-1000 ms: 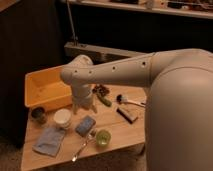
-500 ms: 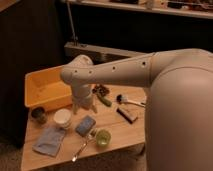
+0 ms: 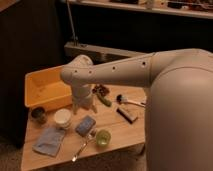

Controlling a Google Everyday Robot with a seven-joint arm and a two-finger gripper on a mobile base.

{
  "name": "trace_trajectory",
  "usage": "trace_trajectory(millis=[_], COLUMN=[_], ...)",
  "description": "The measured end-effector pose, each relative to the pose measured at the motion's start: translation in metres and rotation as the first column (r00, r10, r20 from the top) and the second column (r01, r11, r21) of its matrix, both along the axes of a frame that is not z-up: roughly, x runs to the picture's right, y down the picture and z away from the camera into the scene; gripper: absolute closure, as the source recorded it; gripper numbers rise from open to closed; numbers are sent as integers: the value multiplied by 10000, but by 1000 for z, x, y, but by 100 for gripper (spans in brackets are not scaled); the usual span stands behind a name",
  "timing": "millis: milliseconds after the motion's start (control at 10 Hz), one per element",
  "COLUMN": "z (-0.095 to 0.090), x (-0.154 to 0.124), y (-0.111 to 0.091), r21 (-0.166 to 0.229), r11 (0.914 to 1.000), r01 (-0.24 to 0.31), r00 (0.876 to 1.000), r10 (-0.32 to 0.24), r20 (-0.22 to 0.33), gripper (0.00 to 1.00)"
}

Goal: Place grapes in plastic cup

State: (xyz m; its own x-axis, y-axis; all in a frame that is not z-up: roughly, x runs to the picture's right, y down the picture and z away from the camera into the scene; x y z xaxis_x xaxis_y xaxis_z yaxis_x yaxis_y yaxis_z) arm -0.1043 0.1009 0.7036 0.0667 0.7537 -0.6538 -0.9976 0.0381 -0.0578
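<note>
The grapes point(image 3: 101, 90) are a small dark reddish-purple bunch at the back middle of the wooden table point(image 3: 117, 131), partly hidden behind my wrist. The plastic cup point(image 3: 103, 137) is a short light-green round cup near the table's front edge, upright and standing alone. My gripper point(image 3: 84, 104) points down at the table, just left of the grapes and well behind the cup. The white arm reaches in from the right and covers part of the table's back.
A yellow tray point(image 3: 44, 90) fills the back left. A small dark container point(image 3: 37, 113), a white bowl point(image 3: 62, 118), a blue block point(image 3: 85, 125), a blue cloth point(image 3: 49, 141) and a spoon point(image 3: 81, 147) lie at front left. A green vegetable point(image 3: 104, 99), a brush point(image 3: 128, 101) and a dark bar point(image 3: 126, 115) lie right.
</note>
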Motion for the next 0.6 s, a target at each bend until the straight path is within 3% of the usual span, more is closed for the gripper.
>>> trace_trajectory(millis=[200, 300, 600], z=[8, 21, 77], x=[1, 4, 38], y=[-1, -1, -22], r21=[313, 536, 1119], r11=[9995, 9986, 9924], r01=[70, 20, -502], r00=[10000, 10000, 9986], r10=[-68, -21, 478], r20=[-61, 22, 244], gripper=[35, 35, 35])
